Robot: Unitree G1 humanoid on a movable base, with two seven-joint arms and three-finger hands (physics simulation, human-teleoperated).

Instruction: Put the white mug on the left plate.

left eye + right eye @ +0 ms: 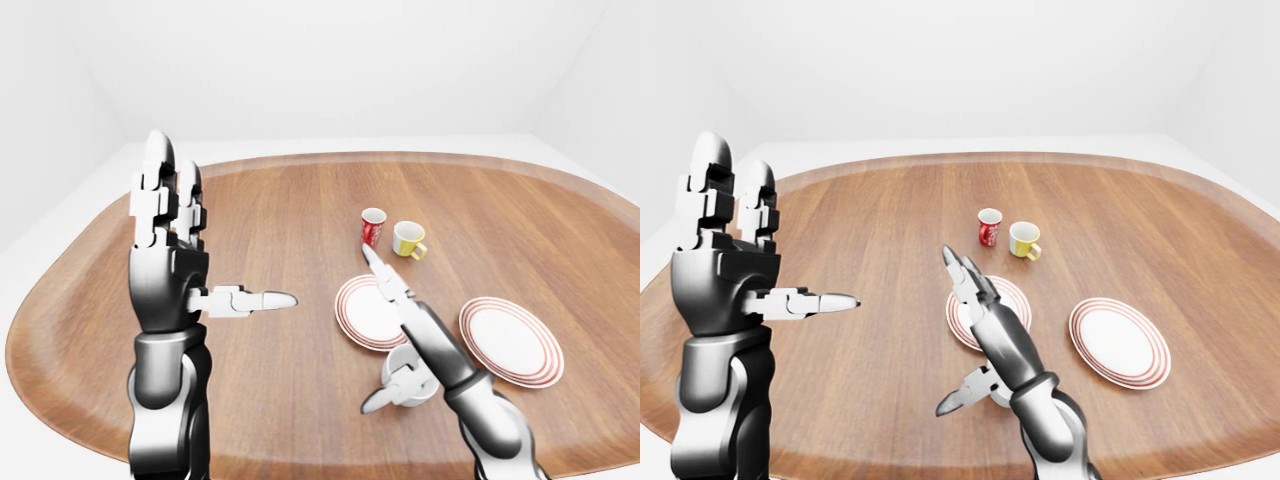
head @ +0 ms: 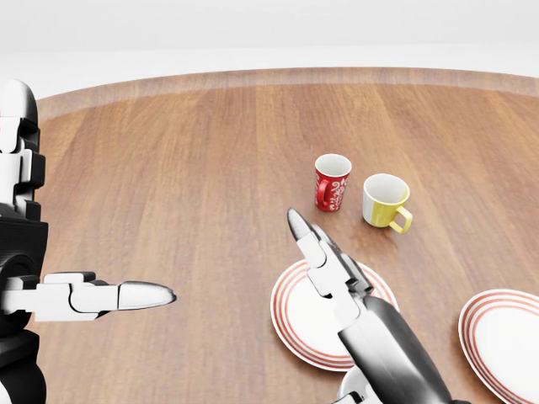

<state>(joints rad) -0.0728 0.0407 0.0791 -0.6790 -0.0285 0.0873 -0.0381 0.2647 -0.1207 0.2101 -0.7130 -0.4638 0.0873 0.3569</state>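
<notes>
We see a large oval wooden table (image 1: 300,210) with a paler rim, its grain running away from us. Around it stand plain white walls (image 1: 330,60) and a white floor (image 1: 880,150), evenly lit.

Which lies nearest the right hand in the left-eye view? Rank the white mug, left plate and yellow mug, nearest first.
1. White mug: directly under the right hand, by its thumb.
2. Left plate: just beyond, beneath the fingertips.
3. Yellow mug: farthest, toward the view's top, beside the red mug.
</notes>
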